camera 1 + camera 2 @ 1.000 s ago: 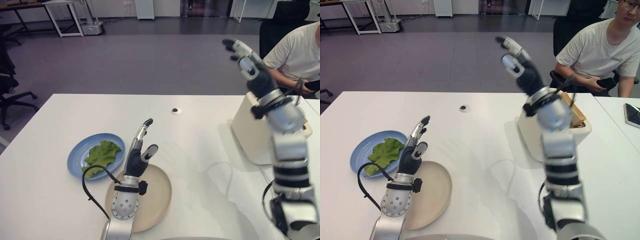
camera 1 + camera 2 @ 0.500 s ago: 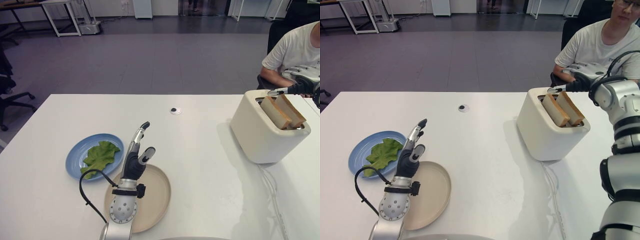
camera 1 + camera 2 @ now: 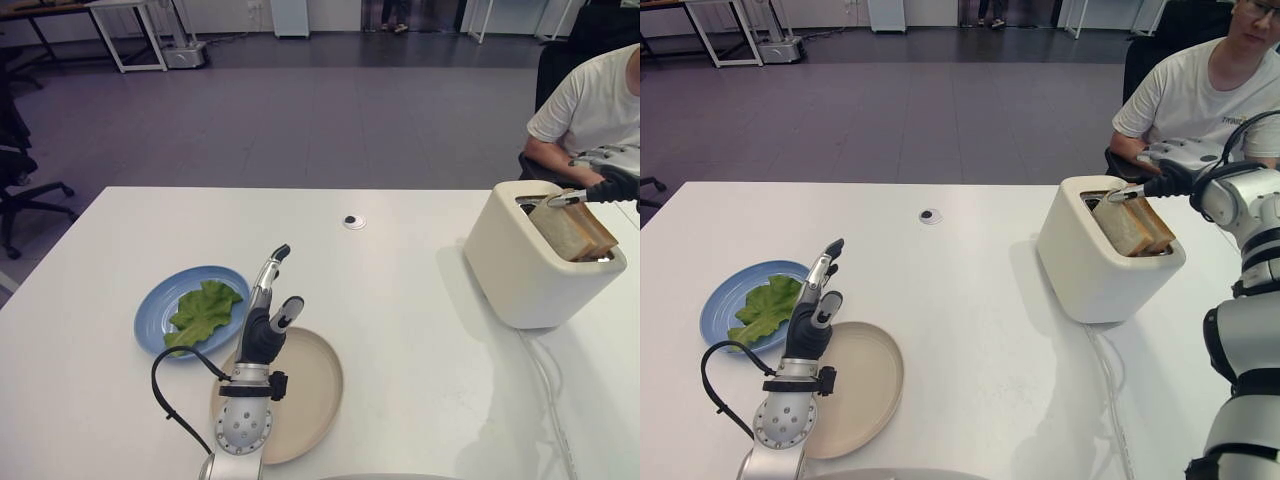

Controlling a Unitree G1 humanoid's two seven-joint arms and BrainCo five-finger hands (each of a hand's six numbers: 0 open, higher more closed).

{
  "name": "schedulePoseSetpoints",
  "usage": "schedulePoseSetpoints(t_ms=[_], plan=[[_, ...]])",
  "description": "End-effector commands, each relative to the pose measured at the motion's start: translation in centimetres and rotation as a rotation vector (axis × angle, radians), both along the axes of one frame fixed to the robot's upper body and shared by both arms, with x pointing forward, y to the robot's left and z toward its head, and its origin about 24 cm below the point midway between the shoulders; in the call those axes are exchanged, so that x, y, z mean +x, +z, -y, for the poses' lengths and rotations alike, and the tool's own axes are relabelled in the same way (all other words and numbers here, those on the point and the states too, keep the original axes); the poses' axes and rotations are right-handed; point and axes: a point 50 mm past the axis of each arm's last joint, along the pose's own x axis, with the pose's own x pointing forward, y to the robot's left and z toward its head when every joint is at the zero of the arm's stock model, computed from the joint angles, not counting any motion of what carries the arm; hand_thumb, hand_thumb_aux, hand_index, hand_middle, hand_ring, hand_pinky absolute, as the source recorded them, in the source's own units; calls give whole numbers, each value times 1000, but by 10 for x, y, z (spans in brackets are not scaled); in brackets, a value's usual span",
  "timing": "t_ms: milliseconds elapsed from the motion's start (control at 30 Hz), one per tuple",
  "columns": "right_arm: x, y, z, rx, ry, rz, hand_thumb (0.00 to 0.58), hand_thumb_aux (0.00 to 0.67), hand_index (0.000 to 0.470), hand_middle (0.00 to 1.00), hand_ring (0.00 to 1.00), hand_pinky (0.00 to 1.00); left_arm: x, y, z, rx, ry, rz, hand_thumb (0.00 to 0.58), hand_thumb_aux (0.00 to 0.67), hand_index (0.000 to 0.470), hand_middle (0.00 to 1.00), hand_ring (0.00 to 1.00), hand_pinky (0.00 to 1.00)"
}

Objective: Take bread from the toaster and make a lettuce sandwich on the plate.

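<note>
- Nearest: left hand [image 3: 262, 335] upright over the beige plate [image 3: 315, 395], fingers spread, holding nothing. Shifted slightly leftward since half a second ago.
- Just left: lettuce [image 3: 203, 312] lying on the blue plate [image 3: 155, 330], unmoved.
- Farther right: toaster [image 3: 520, 260] with two bread slices [image 3: 570, 228] in its slots, now leaning rightward and sitting lower than before. Lower halves hidden inside.
- Right hand [image 3: 1185, 178] at the slices' top edge, partly cut off by the frame. Whether it grips cannot be told.
</note>
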Motion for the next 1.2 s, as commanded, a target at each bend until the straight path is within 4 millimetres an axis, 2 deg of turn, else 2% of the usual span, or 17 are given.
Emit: schedulePoseSetpoints(t_ms=[33,167,400,633,833,867,900,933,1200], plan=[[-14,14,21,264,-77,49,0,0,0,0,0,0,6,-1,2,9,-40,-13,0,0,0,0,0,0],[-22,14,31,411,-125,38,0,0,0,0,0,0,7,-1,2,10,-46,-12,0,0,0,0,0,0],[-29,-6,37,395,-147,-50,0,0,0,0,0,0,7,-1,2,9,-39,-7,0,0,0,0,0,0],[-30,-30,31,386,-122,-142,0,0,0,0,0,0,9,0,1,14,-44,-8,0,0,0,0,0,0],[-32,-43,28,362,-99,-210,0,0,0,0,0,0,9,-1,1,14,-45,-10,0,0,0,0,0,0],[-33,-42,27,355,-88,-213,422,321,225,0,0,0,9,-1,1,14,-47,-11,0,0,0,0,0,0],[-33,-39,26,348,-74,-209,579,638,448,0,0,0,10,-1,1,15,-49,-12,0,0,0,0,0,0],[-32,-36,24,339,-62,-203,580,670,470,0,0,0,10,-2,1,15,-49,-13,0,0,0,0,0,0],[-25,-9,7,273,24,-124,580,670,470,0,0,0,10,-4,1,12,-48,-20,0,0,0,0,0,0]])
